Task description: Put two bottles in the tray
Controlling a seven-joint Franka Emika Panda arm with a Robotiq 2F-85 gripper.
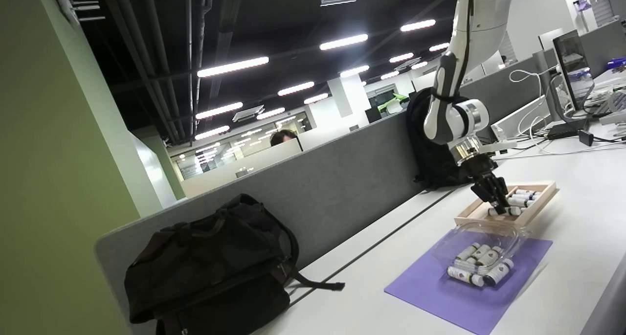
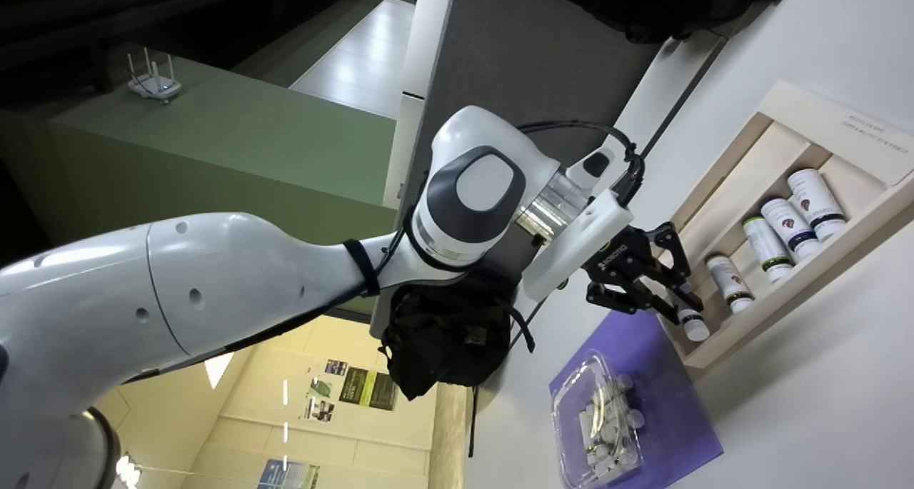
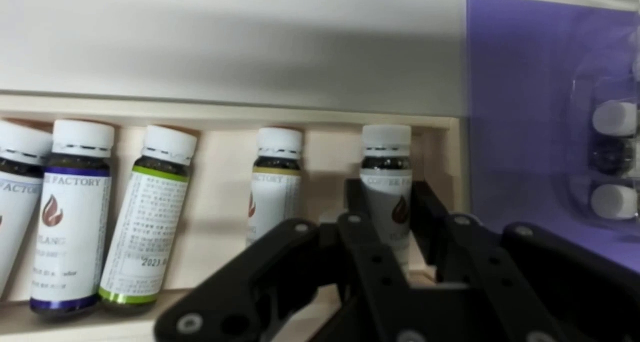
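Observation:
The tray is a light-wood box with a raised rim, seen in all views. At its end nearest the purple mat, my gripper is shut on a white-capped bottle, one finger on each side of its label. That bottle is within the rim; whether it touches the floor I cannot tell. Beside it, a gap away, lies a gold-banded bottle. Farther along are a green-banded bottle, a purple-banded bottle and another bottle cut by the frame edge. The held bottle's lower end is partly hidden by my fingers.
Next to the tray lies a flat purple mat, bearing a clear plastic container with several bottles in it. A grey partition runs along the table's back. Black backpacks stand against it.

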